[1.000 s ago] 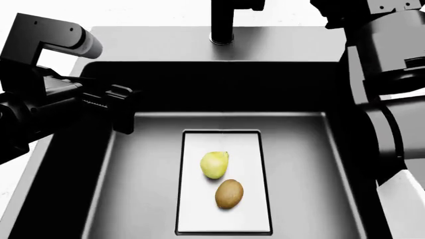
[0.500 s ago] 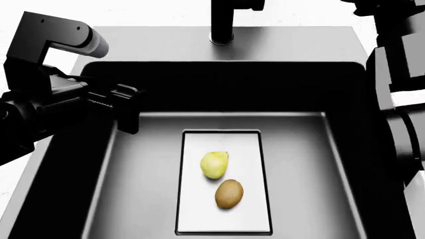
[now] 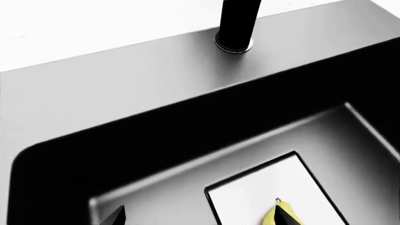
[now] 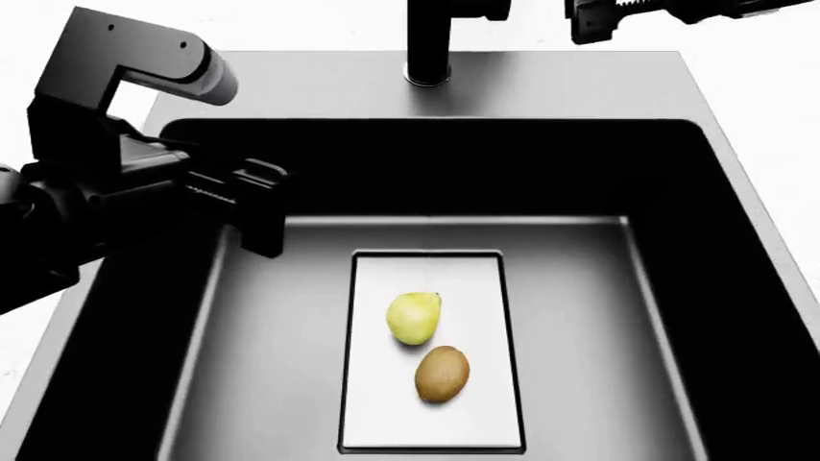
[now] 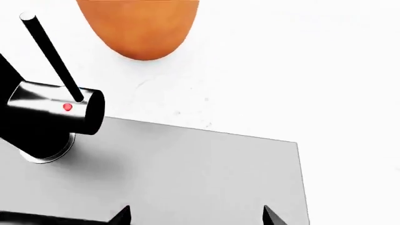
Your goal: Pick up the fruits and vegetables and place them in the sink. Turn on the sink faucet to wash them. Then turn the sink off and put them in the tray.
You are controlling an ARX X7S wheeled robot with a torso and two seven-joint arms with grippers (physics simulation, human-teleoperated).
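A smooth yellow-green pear (image 4: 413, 318) and a dull brown oval kiwi (image 4: 443, 374) lie touching on the pale drain plate (image 4: 384, 403) at the bottom of the matte black sink (image 4: 717, 288). The left gripper (image 4: 263, 206) hangs empty over the basin's left side, jaws apart. The right gripper (image 5: 195, 216), jaws apart and empty, hovers beside the black faucet (image 5: 44, 124).

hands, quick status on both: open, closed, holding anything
Left hand: open and empty, over the sink's left side.
Right hand: open and empty, up by the faucet.
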